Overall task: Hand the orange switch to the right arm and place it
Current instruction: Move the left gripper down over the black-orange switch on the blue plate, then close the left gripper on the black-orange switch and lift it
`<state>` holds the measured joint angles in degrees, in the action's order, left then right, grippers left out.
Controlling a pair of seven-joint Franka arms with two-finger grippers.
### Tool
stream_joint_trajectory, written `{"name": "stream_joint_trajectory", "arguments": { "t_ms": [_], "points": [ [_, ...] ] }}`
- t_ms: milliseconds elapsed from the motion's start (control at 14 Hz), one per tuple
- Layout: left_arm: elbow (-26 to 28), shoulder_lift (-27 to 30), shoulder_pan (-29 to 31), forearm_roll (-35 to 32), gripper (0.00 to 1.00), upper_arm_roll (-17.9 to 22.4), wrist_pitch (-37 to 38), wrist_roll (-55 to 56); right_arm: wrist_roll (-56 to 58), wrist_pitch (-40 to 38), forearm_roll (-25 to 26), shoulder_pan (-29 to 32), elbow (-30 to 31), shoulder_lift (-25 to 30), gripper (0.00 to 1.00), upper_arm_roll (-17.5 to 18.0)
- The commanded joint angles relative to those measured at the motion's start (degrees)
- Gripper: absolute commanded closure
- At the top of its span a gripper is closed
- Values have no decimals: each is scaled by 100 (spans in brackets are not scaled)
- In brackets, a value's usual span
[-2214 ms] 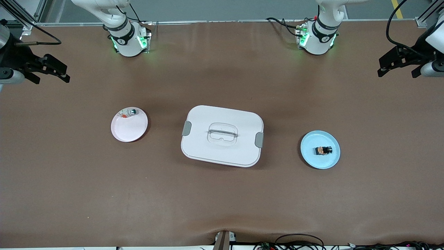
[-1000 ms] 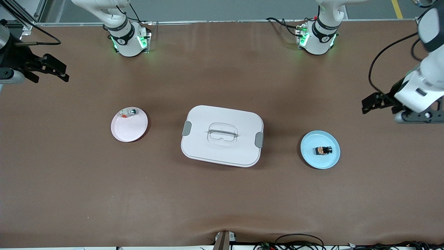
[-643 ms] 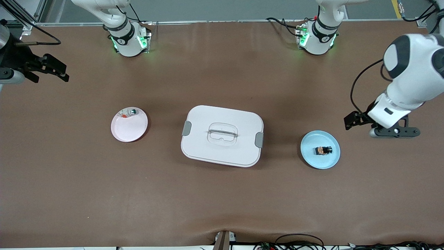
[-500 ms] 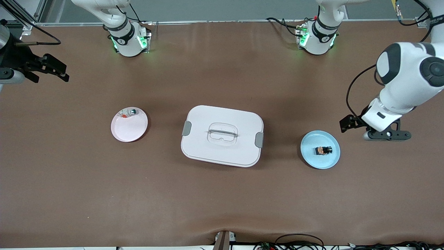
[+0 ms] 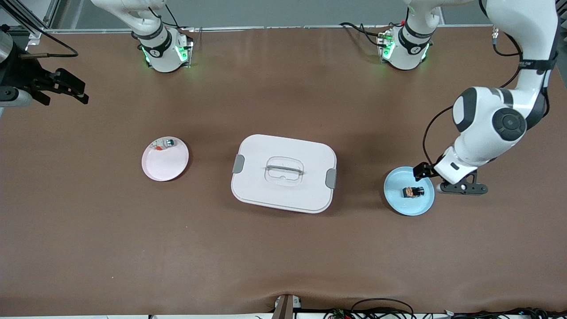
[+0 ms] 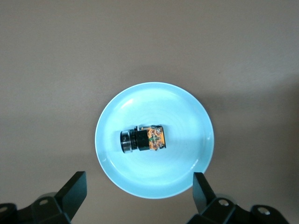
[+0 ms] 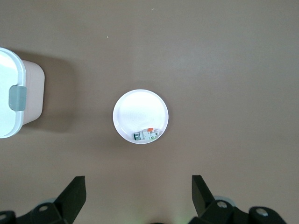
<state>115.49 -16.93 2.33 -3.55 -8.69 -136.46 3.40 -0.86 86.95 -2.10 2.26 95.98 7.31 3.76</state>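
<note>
Here, starting at the right arm's end of the table: the right gripper [image 5: 55, 86] hangs high over the table's edge, fingers spread apart, holding nothing; that arm waits. Nearer the front camera and toward the middle sits a pink plate [image 5: 165, 163], with a small pale piece [image 5: 169, 142] topped in green lying near its rim, on the side toward the arm bases. The right wrist view shows the same plate [image 7: 135, 109] and piece [image 7: 146, 135].

Mid-table: a white lidded box [image 5: 283, 173], grey latches at both ends, clear handle recessed in the lid.

Toward the left arm's end: a light blue plate [image 5: 401, 201]. The orange switch [image 5: 413, 192] lies on its side near the plate's centre, black body, orange markings on top. The left gripper [image 5: 432, 177] hovers over the plate's edge, fingers set wide apart, nothing between them. In the left wrist view the switch [image 6: 144, 139] rests mid-plate [image 6: 187, 116], both fingertips [image 6: 74, 189] showing beside the plate rim, clear of the switch.
</note>
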Motion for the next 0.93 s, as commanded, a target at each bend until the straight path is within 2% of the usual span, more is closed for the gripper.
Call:
{"name": "stream_joint_trajectory", "arguments": {
  "t_ms": [0, 643, 857],
  "points": [
    [114, -152, 21, -190, 0, -10, -319, -6, -64, 15, -10, -41, 141, 157, 0, -16],
    [114, -1048, 39, -181, 0, 25, -1400, 231, -64, 15, -10, -41, 132, 148, 0, -16],
    [114, -1111, 48, -181, 0, 60, -1428, 240, -64, 15, -10, -41, 132, 157, 0, -16]
  ]
}}
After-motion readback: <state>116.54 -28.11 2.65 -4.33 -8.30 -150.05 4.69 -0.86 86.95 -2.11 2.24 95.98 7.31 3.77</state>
